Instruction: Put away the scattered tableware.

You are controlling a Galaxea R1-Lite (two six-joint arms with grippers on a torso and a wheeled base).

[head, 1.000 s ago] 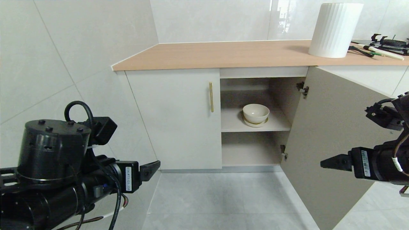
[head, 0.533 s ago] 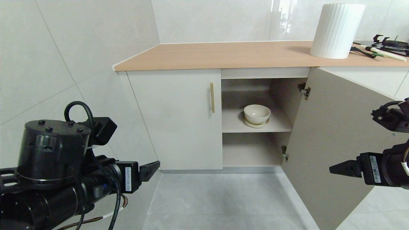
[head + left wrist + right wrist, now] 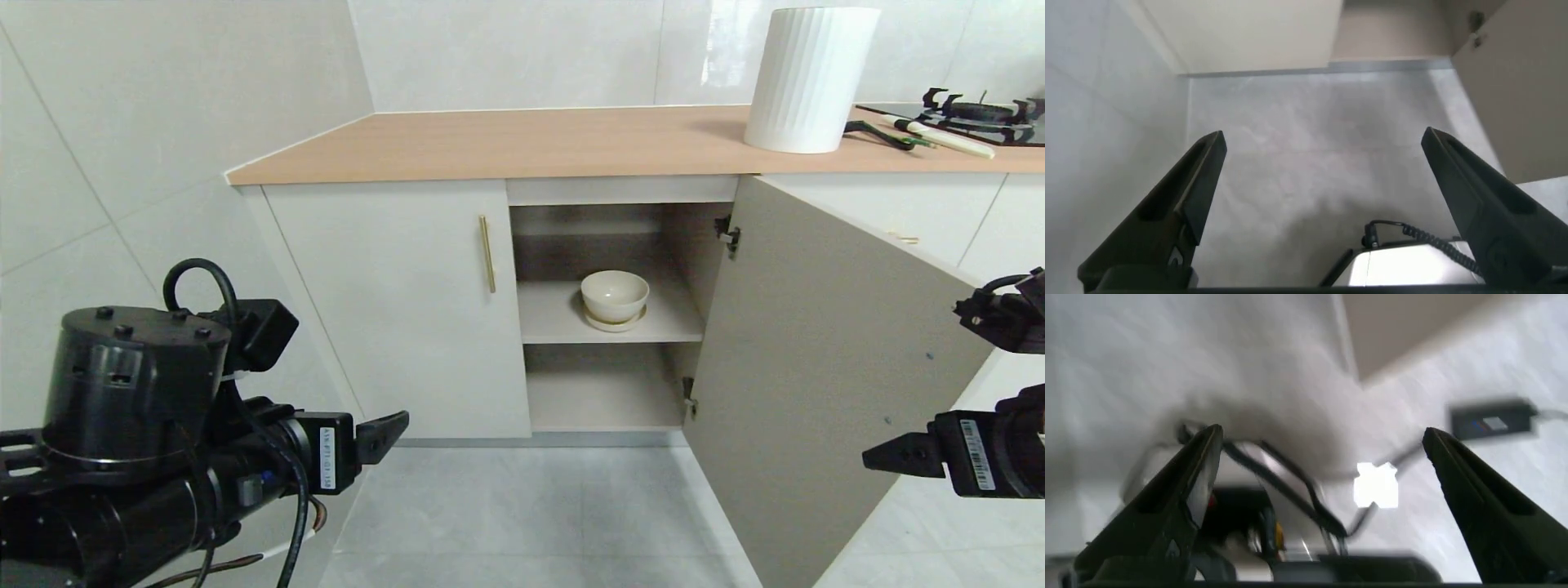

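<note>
The left gripper (image 3: 1323, 139) is spread wide, its two black fingers (image 3: 1192, 192) far apart with nothing between them and nothing touching them; it hangs low over the grey floor tiles (image 3: 531, 514) out in front of the cabinet (image 3: 400, 310), on the side of the cabinet's closed door and well apart from it. The right gripper (image 3: 1323, 434) is likewise splayed wide and empty, with only blurred floor and loose cable behind its fingers; in the head view it sits low beside the free edge of the cabinet's open door (image 3: 816, 351), and whether it touches that door cannot be told. The bowl (image 3: 615, 294), cream-coloured and upright, stands on a matching saucer (image 3: 614, 323) inside the cabinet, on the middle shelf (image 3: 555, 314) of the open compartment, far from both grippers. The compartment below that shelf holds nothing visible. A slim gold handle (image 3: 487, 253) runs upright on the cabinet's closed door, next to the opening. On the wooden countertop (image 3: 531, 143) above the cabinet stands a white ribbed cylindrical container (image 3: 808, 77), over the hinge side of the open door; just beyond it, farther from the cabinet, lie a few long-handled utensils (image 3: 939, 135) too small to identify, beside a black gas hob (image 3: 971, 110).
</note>
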